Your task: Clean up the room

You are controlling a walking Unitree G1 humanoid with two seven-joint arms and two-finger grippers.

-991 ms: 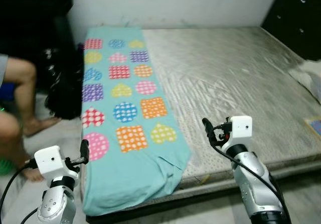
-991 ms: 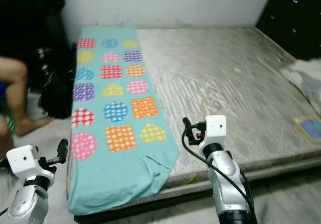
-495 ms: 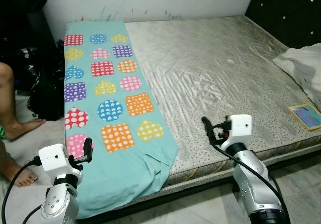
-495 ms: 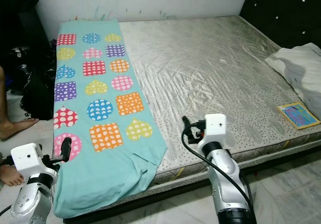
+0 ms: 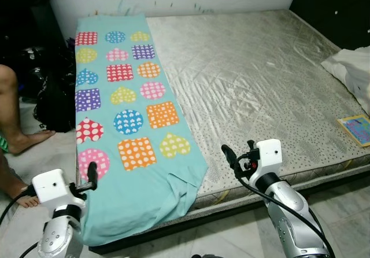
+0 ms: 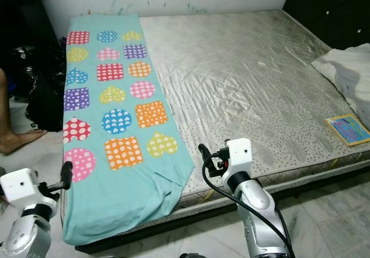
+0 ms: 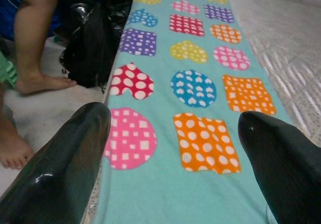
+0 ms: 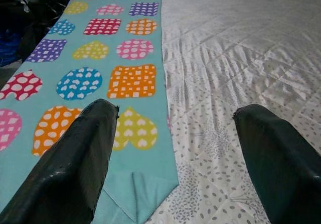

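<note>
Bare grey mattress [image 5: 260,78] is taking up most of your room, with a teal patterned blanket [image 5: 130,125] lying along its left side and hanging over the near edge. Your left gripper [image 7: 175,148] and right gripper [image 8: 173,148] are both hovering spread open before it. Since half a second ago your view is sitting a bit lower.

Both arms raised forward — left hand [image 7: 175,148], right hand [image 8: 173,148] spread wide

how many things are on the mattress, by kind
blanket: 1, turquoise with coloured shapes
booklet: 1, by the mattress edge
white bedding: 1 heap
Total: 3
</note>
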